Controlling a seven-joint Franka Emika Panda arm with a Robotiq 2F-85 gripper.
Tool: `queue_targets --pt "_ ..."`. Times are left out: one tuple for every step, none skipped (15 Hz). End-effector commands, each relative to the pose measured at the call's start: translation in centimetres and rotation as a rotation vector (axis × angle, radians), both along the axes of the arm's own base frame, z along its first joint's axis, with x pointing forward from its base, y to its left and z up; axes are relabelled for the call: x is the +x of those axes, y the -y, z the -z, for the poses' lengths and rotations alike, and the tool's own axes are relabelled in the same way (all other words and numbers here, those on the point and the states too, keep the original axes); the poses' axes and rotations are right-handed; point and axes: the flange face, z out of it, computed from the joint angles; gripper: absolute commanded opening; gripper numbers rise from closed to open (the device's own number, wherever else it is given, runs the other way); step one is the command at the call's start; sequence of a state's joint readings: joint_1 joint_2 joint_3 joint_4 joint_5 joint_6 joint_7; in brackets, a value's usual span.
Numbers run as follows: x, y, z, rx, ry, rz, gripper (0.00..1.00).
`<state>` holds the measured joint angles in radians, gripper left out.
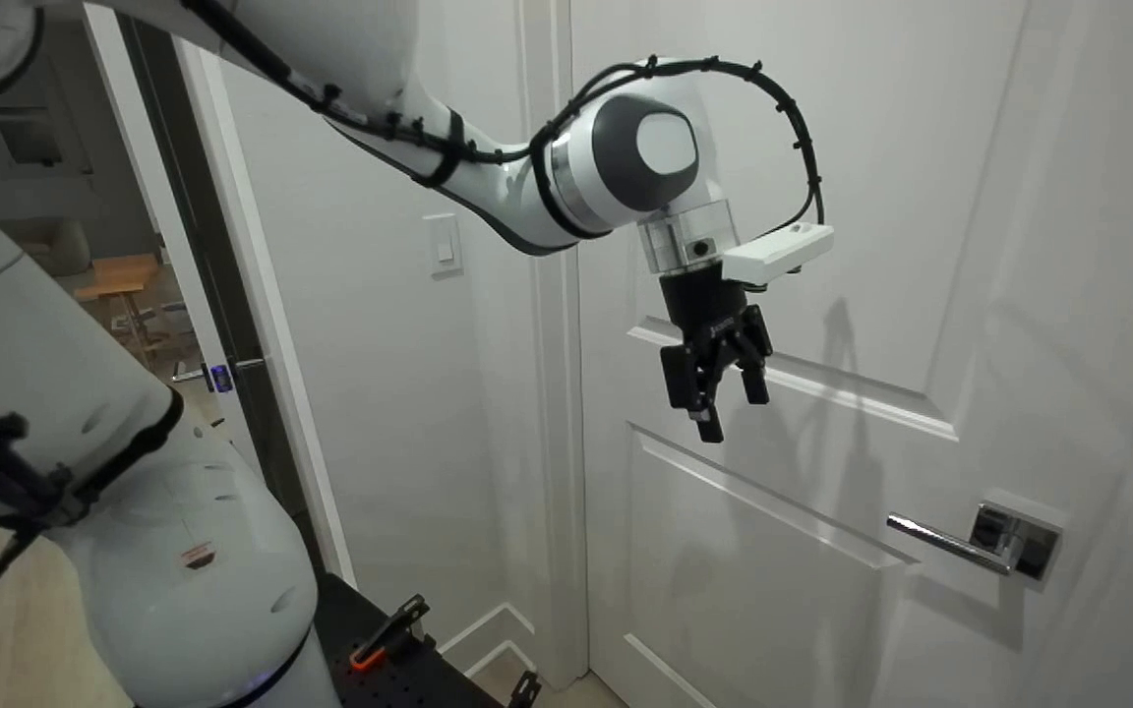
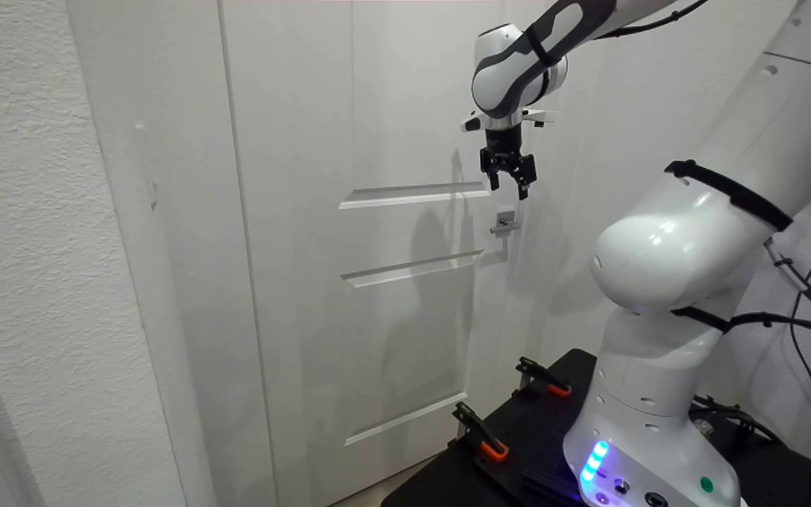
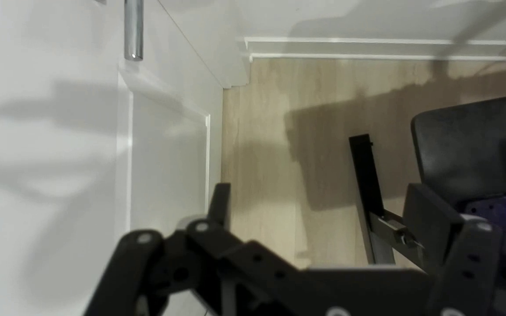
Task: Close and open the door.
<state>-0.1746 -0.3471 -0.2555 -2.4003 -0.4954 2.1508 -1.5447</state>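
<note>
Pointing downward in front of the white panelled door [image 1: 822, 472], the gripper [image 1: 731, 401] has its jaws spread wide. It hangs apart from the silver lever handle [image 1: 960, 549].

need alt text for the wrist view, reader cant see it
An open, empty gripper spans the lower part of the view, above a pale wood floor, with a white panelled door at left. Its silver handle is cut off by the top edge; a black bar shows right of centre.
</note>
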Motion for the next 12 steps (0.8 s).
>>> queue_targets --pt "1.0 2.9 2.6 -0.034 0.040 0.031 1.00" --pt "1.1 3.6 3.3 -0.035 0.047 0.034 1.00" --pt "1.2 4.4 3.9 -0.043 0.057 0.033 1.00" --pt "1.3 5.0 4.4 -0.052 0.069 0.031 1.00" --pt "1.4 5.7 4.8 -0.066 0.089 0.026 1.00" --pt "1.5 6.2 5.2 -0.079 0.104 0.022 1.00" --pt "1.6 6.8 5.6 -0.091 0.113 0.021 1.00" --pt "1.7 7.3 5.9 -0.102 0.118 0.021 1.00" --pt "1.6 7.7 6.2 -0.108 0.122 0.021 1.00" --pt "1.6 8.0 6.4 -0.116 0.125 0.026 1.00" --pt "1.5 8.4 6.8 -0.121 0.130 0.034 1.00" --pt "1.4 8.7 7.0 -0.123 0.137 0.045 1.00"
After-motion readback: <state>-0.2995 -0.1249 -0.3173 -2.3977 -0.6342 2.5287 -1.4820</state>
